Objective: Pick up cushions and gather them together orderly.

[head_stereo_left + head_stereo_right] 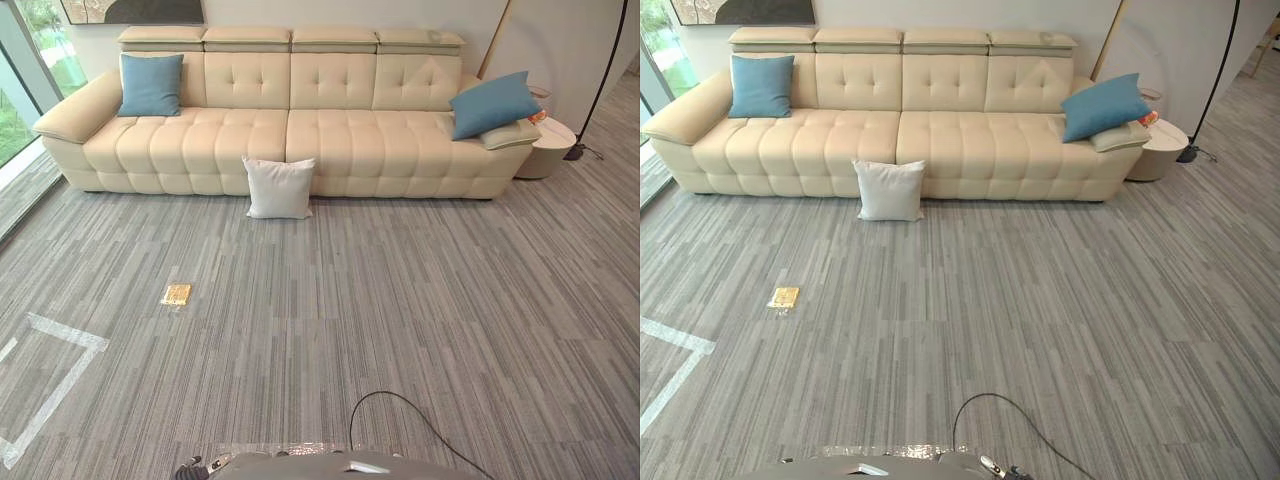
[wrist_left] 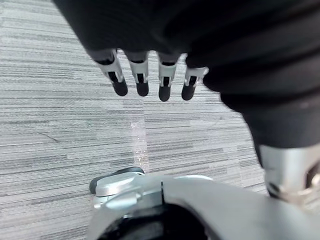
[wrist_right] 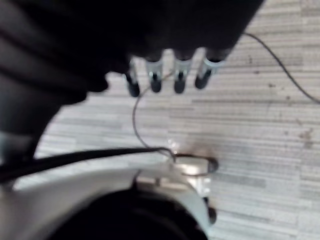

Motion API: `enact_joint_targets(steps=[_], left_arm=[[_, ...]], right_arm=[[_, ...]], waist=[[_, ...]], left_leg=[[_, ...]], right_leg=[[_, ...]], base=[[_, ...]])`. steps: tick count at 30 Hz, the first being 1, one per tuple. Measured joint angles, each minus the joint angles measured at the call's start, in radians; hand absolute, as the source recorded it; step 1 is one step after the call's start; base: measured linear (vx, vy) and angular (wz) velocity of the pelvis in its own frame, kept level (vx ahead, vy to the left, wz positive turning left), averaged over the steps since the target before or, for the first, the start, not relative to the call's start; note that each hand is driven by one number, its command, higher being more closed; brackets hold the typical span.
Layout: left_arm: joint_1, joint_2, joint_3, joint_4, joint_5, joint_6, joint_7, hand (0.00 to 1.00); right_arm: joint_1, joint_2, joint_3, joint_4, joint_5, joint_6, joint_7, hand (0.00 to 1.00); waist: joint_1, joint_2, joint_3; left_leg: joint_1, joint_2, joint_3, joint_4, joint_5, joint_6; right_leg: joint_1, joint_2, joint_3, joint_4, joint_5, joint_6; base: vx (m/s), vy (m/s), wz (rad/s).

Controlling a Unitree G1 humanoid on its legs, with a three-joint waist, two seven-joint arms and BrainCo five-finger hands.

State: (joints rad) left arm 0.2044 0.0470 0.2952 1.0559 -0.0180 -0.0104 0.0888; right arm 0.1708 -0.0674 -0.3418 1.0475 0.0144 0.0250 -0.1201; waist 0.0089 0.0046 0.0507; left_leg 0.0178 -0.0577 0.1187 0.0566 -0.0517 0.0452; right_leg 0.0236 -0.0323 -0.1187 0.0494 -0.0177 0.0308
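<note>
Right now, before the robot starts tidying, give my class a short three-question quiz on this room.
1. True or false: the white cushion stands on the floor against the sofa.
2. The right blue cushion rests on: A the floor; B the sofa's armrest; C the sofa's seat.
3. Fill in: the left hand and right hand hold ____.
Key: 1 true; 2 B; 3 nothing.

Legible text: none anywhere.
White cushion [image 1: 279, 187]: plain cover, unprinted.
Yellow plate [image 1: 176, 294] on floor [image 1: 400, 300]: too small to read.
</note>
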Motion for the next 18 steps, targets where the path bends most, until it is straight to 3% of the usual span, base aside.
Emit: enact_joint_targets(steps=[6, 18], left_arm=[[-0.017, -0.001, 0.02, 0.028, 0.0, -0.001, 0.01, 0.0], [-0.037, 0.002, 0.023, 0.035, -0.001, -0.009, 0.013, 0.0]], right_arm=[[-0.023, 0.011, -0.054, 0.012, -0.005, 0.0, 0.0, 0.0], [-0.079, 0.014, -0.073, 0.031, -0.023, 0.0, 0.0, 0.0]], waist=[[0.0, -0.004, 0.019], [0.005, -0.01, 0.053]], left_leg=[[0.091, -0.001, -0.005, -0.116, 0.048, -0.004], [0.115, -0.001, -0.008, -0.137, 0.049, -0.007]], right_leg=[[0.051, 0.009, -0.015, -0.043, 0.006, 0.002], [0.079, 0.013, -0.03, -0.073, 0.008, 0.005]], base=[[0.1, -0.021, 0.01], [0.0, -0.012, 0.02]])
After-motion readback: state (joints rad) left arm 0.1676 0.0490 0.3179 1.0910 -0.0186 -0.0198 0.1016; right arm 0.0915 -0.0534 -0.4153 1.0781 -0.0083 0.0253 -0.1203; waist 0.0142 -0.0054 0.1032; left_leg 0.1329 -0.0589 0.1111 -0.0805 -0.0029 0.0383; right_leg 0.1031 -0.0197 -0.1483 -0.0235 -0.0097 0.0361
